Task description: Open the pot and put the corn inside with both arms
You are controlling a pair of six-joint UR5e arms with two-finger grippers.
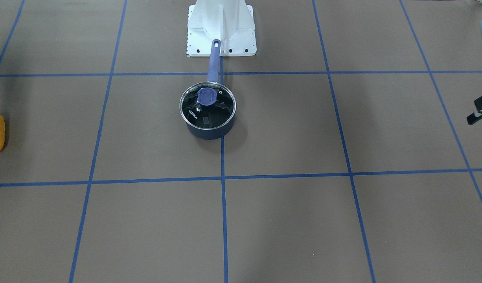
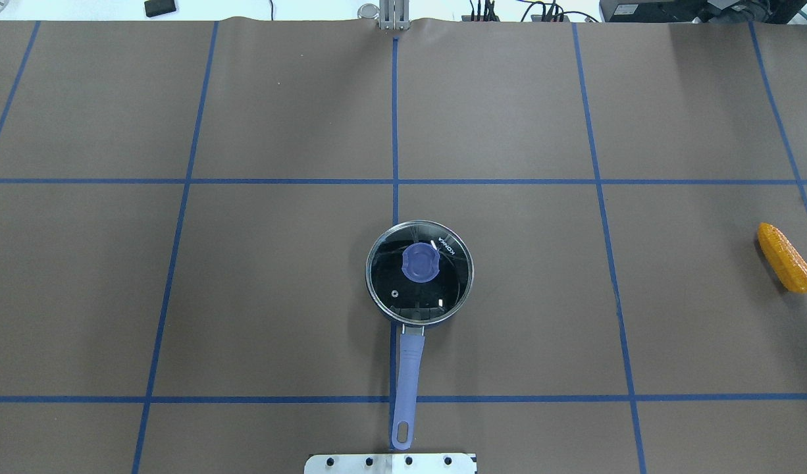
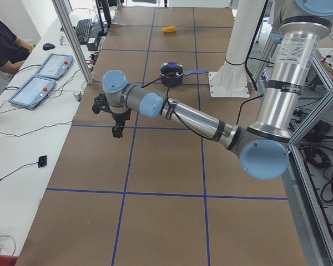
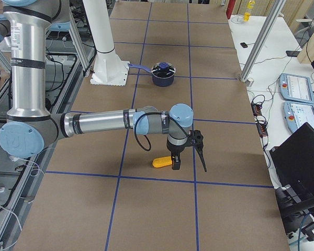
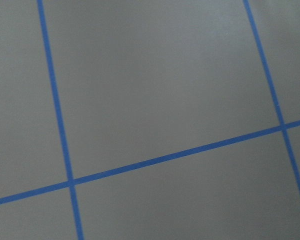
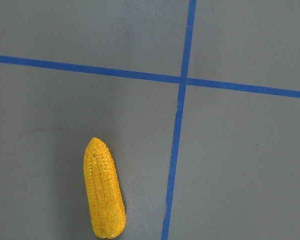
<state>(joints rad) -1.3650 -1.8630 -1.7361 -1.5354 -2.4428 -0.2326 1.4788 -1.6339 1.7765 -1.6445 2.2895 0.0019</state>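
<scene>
The pot point(image 1: 209, 129) stands at the table's middle, its purple-blue handle point(image 2: 409, 368) pointing at the robot's base. The glass lid point(image 2: 443, 283) with a blue knob point(image 1: 206, 96) rests on it. The corn point(image 2: 785, 257) lies flat far out on the robot's right side and also shows in the right wrist view point(image 6: 105, 192). My right gripper point(image 4: 188, 162) hangs just above and beside the corn point(image 4: 161, 162); I cannot tell whether it is open. My left gripper point(image 1: 479, 114) is cut off by the front view's right edge, far from the pot, holding nothing that I can see.
The white robot base plate point(image 1: 221, 39) sits just behind the pot's handle. Blue tape lines grid the brown table. Operator tablets point(image 3: 44, 72) and a seated person are beyond the table's far edge. The left wrist view shows only bare table.
</scene>
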